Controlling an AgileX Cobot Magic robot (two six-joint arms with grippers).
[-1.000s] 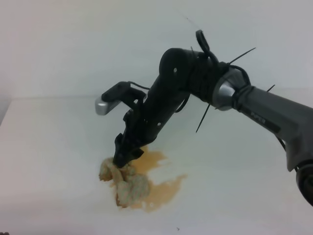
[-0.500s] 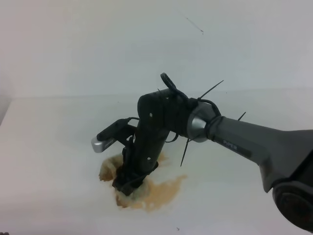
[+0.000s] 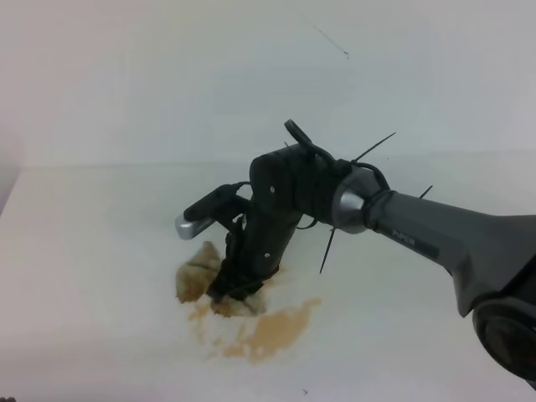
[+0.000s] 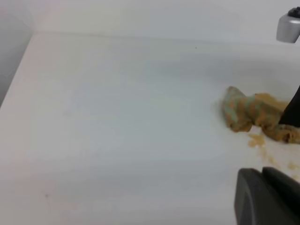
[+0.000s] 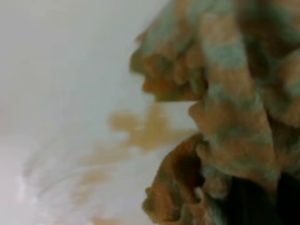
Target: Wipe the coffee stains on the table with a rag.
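Observation:
The rag, a beige wad blotched brown, lies on the white table at the left end of the coffee stains. My right gripper points down into the rag, its jaws closed on the cloth. In the right wrist view the rag fills the right side, with a dark finger buried in it and smeared coffee stains to its left. The left wrist view shows the rag, a few brown drops and the right gripper's dark edge. A dark piece of my left gripper shows at the bottom right; its jaws are hidden.
The right arm slants in from the lower right over the table. Its silver wrist camera sticks out to the left above the rag. The table's far edge meets a pale wall.
The right gripper came down into the rag and closed on it. Rag and gripper then shifted back and to the right, leaving a paler smear where the wad lay.

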